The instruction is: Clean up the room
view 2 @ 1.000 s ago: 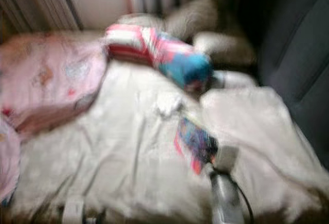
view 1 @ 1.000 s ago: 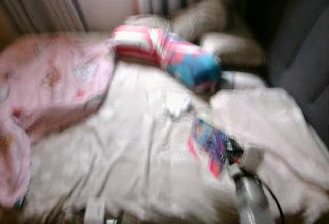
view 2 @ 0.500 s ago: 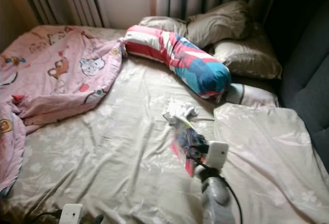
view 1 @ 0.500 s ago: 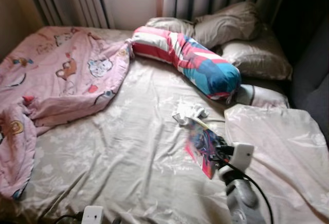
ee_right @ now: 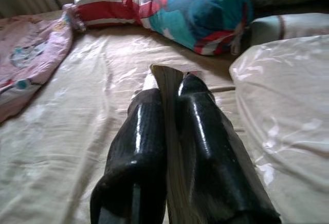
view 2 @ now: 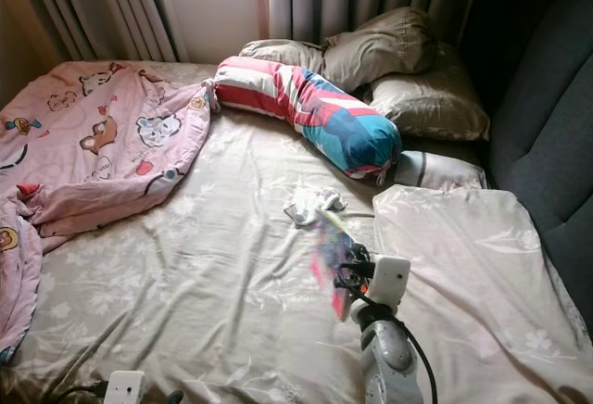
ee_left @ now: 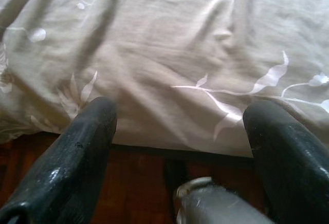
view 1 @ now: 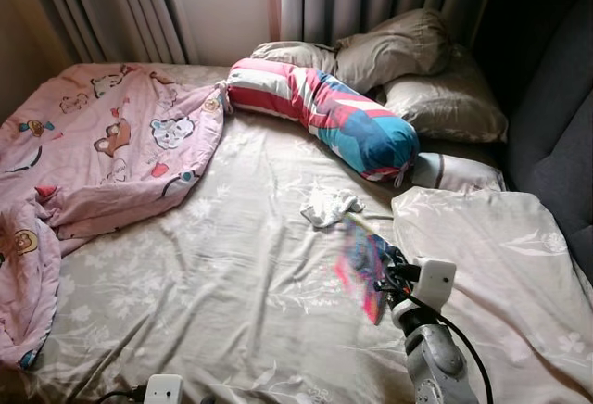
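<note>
Your right gripper (view 1: 378, 272) holds a colourful, probably thin book (view 1: 362, 260) above the bed (view 1: 232, 265).
Its jaws clamp the book's edge; lift steadily. Left gripper (ee_left: 180, 147) jaws hang apart.

A silver, rounded right arm (view 1: 431, 362) is being shown, with a white camera block (view 1: 434, 279) and a black cable (view 1: 466, 344) looping beside it. Glossy black fingers (ee_right: 139, 147) are being seen, thick and rounded.
</note>
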{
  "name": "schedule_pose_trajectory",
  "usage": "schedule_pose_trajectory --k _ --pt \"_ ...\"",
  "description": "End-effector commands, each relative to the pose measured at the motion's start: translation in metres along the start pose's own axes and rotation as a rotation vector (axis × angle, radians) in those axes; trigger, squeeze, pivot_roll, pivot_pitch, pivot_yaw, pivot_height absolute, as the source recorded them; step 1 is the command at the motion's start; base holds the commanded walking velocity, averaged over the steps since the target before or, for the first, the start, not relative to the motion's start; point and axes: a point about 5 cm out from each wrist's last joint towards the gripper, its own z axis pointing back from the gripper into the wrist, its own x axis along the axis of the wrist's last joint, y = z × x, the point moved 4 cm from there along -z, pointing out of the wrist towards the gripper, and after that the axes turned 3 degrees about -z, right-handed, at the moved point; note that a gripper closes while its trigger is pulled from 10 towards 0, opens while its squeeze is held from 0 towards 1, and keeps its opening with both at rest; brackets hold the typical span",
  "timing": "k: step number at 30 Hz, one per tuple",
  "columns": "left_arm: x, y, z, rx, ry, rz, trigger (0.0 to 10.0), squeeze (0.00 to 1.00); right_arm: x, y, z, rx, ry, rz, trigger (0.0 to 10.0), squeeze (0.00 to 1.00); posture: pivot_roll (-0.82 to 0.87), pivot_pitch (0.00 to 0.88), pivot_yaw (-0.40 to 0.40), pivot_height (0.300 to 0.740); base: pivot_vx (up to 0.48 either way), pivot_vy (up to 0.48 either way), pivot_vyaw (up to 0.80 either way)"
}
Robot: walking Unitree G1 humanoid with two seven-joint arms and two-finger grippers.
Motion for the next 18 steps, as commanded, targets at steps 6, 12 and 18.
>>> schedule_pose_trajectory --k 6,12,18 --pt "-0.0123 0.0037 0.0047 0.010 0.047 0.009 10.0 0.00 0.0044 0.0052 -0.0018 0.004 -0.022 -0.014 10.0 0.00 0.03 0.197 0.007 0.740 0.000 0.000 -0.38" --pt "-0.0126 0.0043 0.0049 0.008 0.048 0.005 10.0 0.00 0.0061 0.0063 -0.0015 0.002 -0.038 -0.019 10.0 0.00 0.03 0.197 0.009 0.740 0.000 0.127 0.00" --pt "-0.0139 0.0055 0.0055 0.008 0.055 0.001 10.0 0.00 0.0078 0.0033 -0.0023 -0.018 -0.045 -0.031 10.0 0.00 0.03 0.196 0.010 0.740 0.000 0.000 0.00"
